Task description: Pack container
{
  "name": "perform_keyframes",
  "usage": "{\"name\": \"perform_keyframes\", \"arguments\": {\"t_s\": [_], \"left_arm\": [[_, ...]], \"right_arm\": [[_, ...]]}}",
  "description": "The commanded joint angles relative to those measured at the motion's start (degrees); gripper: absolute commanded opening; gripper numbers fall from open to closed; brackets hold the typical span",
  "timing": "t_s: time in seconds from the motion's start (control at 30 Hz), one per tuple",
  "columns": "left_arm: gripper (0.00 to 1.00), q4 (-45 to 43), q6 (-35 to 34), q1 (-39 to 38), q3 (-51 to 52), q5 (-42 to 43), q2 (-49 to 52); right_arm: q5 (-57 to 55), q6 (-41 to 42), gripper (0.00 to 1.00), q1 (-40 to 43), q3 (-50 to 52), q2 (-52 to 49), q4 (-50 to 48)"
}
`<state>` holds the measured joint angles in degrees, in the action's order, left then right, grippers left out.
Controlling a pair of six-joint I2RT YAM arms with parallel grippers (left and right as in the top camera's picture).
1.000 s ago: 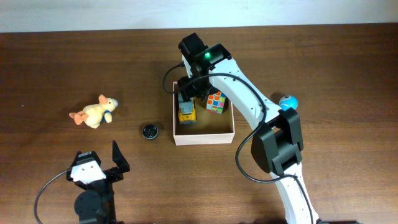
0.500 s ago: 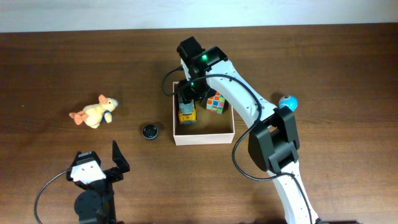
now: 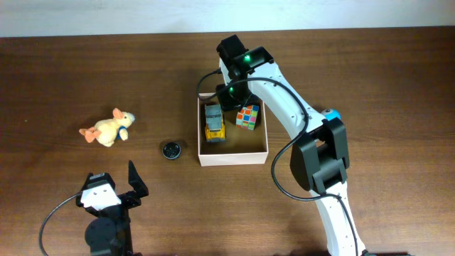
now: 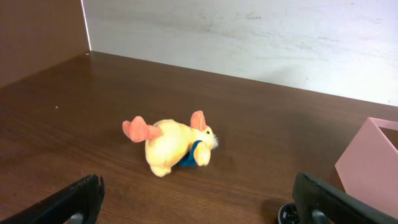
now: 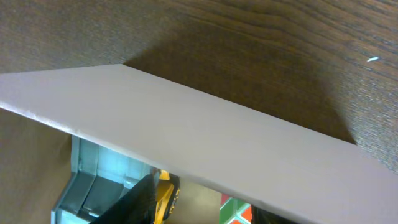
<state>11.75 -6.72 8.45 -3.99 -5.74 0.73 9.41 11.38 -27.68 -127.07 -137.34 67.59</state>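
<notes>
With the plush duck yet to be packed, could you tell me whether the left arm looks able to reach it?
Probably yes: the plush duck lies ahead of the open left claw, with nothing between them.

the right arm (image 3: 284, 99) has white links and black joints, with a green light (image 3: 246, 59) glowing on its wrist. thin black cables (image 3: 273, 171) loop alongside it. the left pincer (image 4: 198, 194) is black.
</notes>
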Motion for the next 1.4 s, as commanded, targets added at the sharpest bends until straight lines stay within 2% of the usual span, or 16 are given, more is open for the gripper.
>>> {"name": "perform_keyframes", "arguments": {"t_s": [0.0, 0.13, 0.37, 0.5, 1.37], "left_arm": [[0.99, -0.24, 0.11, 0.35, 0.46, 1.01, -0.07], [0.99, -0.24, 0.11, 0.35, 0.46, 1.01, -0.07], [0.99, -0.22, 0.11, 0.35, 0.46, 1.01, -0.07], [0.99, -0.24, 0.11, 0.35, 0.46, 1.03, -0.07], [0.99, -0.24, 0.11, 0.35, 0.46, 1.01, -0.07]], "right_arm": [[0.96, -1.11, 0.36, -0.42, 0.39, -0.61, -0.39], [0.96, -1.11, 0.22, -0.42, 0.42, -0.63, -1.05], [0.81, -1.11, 0.21, -0.42, 0.44, -0.87, -1.14], [0.52, -1.07, 0.16, -0.44, 0.44, -1.64, -1.2], [-4.28, -1.75, 0.16, -0.7, 0.55, -2.67, 4.44]]}}
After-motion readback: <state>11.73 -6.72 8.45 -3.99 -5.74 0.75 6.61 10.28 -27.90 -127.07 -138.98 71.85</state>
